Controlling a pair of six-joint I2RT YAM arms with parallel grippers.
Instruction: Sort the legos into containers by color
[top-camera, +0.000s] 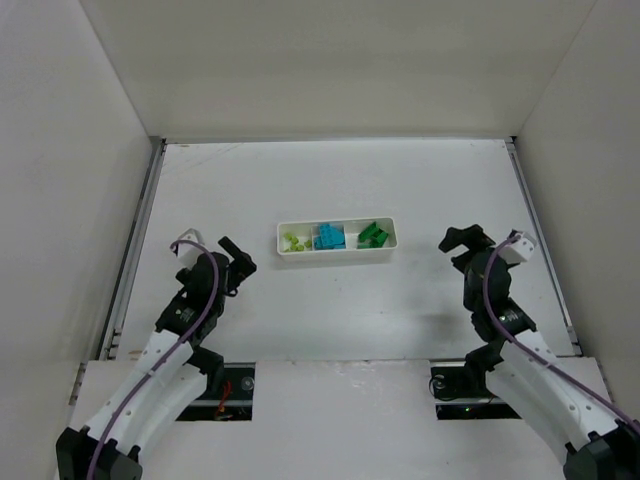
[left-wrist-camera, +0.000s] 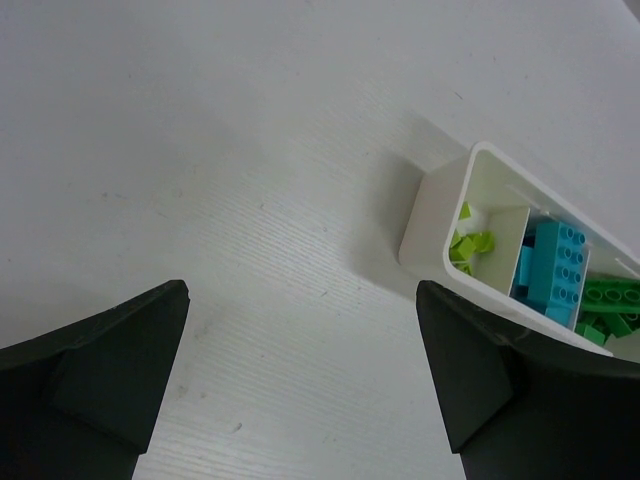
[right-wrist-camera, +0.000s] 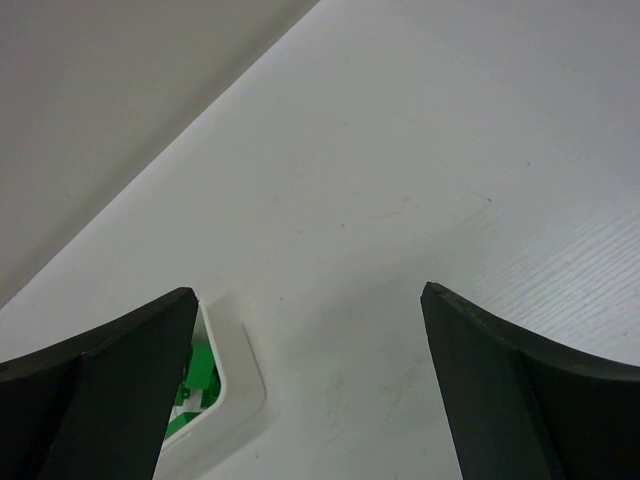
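Top external view: the tray (top-camera: 336, 254) lies mid-table (top-camera: 330, 320), with pale-green bricks (top-camera: 294, 241) in its left compartment, cyan bricks (top-camera: 329, 237) in the middle and dark-green bricks (top-camera: 373, 235) on the right. The left gripper (top-camera: 240, 258) and right gripper (top-camera: 458, 240) gape wide, empty, well apart from it.

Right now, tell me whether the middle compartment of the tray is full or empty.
Not empty: several cyan-blue bricks crowd the middle compartment, covering most of its floor.

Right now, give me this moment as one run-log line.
left gripper open, empty | right gripper open, empty | tray: yellow-green legos left compartment, cyan legos middle, dark green legos right
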